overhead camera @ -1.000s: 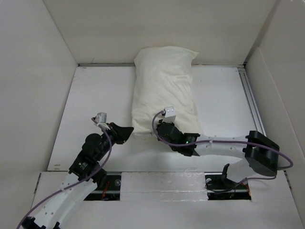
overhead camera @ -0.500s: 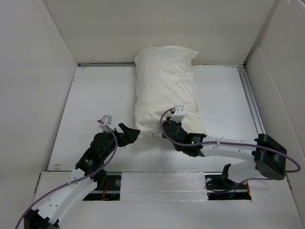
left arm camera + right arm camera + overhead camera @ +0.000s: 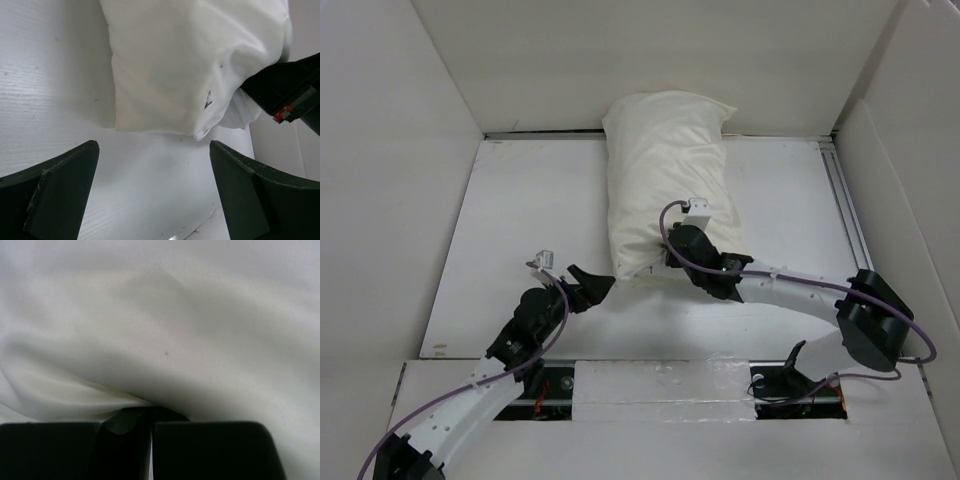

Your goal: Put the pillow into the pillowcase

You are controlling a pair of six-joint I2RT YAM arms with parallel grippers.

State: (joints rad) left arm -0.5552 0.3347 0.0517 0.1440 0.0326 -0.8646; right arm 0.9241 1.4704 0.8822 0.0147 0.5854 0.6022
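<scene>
– So, how does the pillowcase (image 3: 665, 170) look from the grippers?
– Plump and cream-yellow, softly creased, filled out along its whole length. It stretches away from both grippers, and its far end rests against the back wall (image 3: 650, 60). In the left wrist view a whiter bit of the pillow (image 3: 242, 114) peeks out under the cream fabric at the near end. It sits just beside the black body of the right gripper (image 3: 672, 258).
– And the grippers themselves?
– The left gripper (image 3: 592, 280) is spread wide with nothing between its fingers. The near corner of the pillowcase lies just ahead of it, apart from both fingertips. The right one is closed tight at the near edge, and its own camera shows creases of the cream fabric gathering right into the pinched tips.
– Room to move?
– Bare white table (image 3: 520, 220) runs out to the left of the left gripper as far as the side wall (image 3: 390, 200). To the right of the right gripper there is more bare table, up to a metal rail (image 3: 842, 200) along the edge.
– Anything readable?
– Only a small dark angular mark (image 3: 207, 101) on the fabric ahead of the left gripper, too small to read as a letter. A red patch (image 3: 283, 114) shows on the right gripper's body.
</scene>
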